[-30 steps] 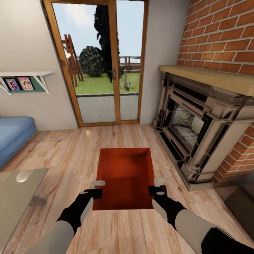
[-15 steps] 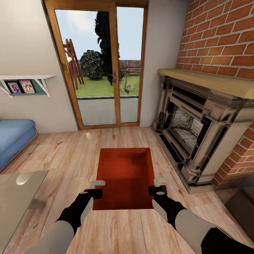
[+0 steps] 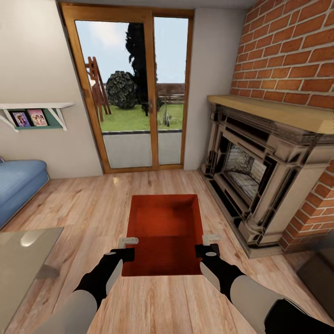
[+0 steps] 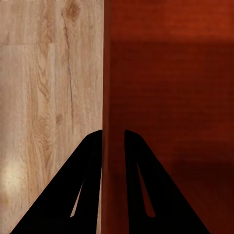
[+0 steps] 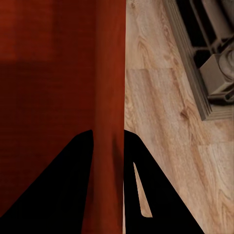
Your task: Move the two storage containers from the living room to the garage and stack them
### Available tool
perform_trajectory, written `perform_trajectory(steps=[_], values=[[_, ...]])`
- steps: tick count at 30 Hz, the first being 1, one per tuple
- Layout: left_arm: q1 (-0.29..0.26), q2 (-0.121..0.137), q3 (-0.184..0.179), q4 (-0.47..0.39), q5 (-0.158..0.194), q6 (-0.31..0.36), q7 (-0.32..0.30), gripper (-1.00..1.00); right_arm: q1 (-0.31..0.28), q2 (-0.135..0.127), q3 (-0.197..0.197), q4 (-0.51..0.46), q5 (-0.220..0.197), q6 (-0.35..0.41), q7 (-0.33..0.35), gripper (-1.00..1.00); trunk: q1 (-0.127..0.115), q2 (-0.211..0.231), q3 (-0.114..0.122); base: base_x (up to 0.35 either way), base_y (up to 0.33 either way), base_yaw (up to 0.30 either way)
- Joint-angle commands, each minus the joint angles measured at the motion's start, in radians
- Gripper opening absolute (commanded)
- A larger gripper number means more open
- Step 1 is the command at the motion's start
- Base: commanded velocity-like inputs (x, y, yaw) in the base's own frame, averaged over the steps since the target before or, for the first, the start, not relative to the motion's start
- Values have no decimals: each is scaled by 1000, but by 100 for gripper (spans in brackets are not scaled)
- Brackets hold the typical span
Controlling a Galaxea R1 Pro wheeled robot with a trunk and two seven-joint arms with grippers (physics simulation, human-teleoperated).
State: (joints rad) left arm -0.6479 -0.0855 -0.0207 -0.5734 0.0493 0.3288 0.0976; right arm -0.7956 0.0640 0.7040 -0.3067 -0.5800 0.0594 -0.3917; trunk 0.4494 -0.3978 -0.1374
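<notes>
An orange-red, thin-walled rectangular storage container (image 3: 164, 232) hangs in front of the robot above the light wood plank floor (image 3: 93, 204) of the living room, carried level between both arms with its open top facing up and its long sides running away from the camera. The left gripper (image 3: 128, 247) is clamped over the container's left wall near the closest corner; in the left wrist view its two black fingers (image 4: 85, 185) straddle that thin wall, one outside over the planks, one inside the bin. The right gripper (image 3: 207, 244) grips the right wall the same way, its black fingers (image 5: 141, 180) pinching the wall from either side. Ahead stands a wood-framed glass patio door (image 3: 132, 93) looking onto a garden. A grey stone fireplace (image 3: 260, 171) set in a red brick wall (image 3: 292, 51) lies to the right, close to the container's far right corner. To the left are a blue sofa (image 3: 18, 183), a glass coffee table (image 3: 23, 260) and a white wall shelf (image 3: 35, 113) holding framed pictures
</notes>
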Motion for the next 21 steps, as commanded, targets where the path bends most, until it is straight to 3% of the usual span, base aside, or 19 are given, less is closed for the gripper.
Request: perform_trajectory(steps=[1, 21], values=[[-1, 0, -1, -18, -8, -34, 12, -100, -1, -1, 15, 1, -27, 7, -11, -100, 1, -2, -1, 0, 0, 0], [-1, 0, -1, -16, -8, -34, 12, -100, -1, -2, 14, 1, -27, 7, -10, -100, 1, -2, 6, 0, 0, 0]])
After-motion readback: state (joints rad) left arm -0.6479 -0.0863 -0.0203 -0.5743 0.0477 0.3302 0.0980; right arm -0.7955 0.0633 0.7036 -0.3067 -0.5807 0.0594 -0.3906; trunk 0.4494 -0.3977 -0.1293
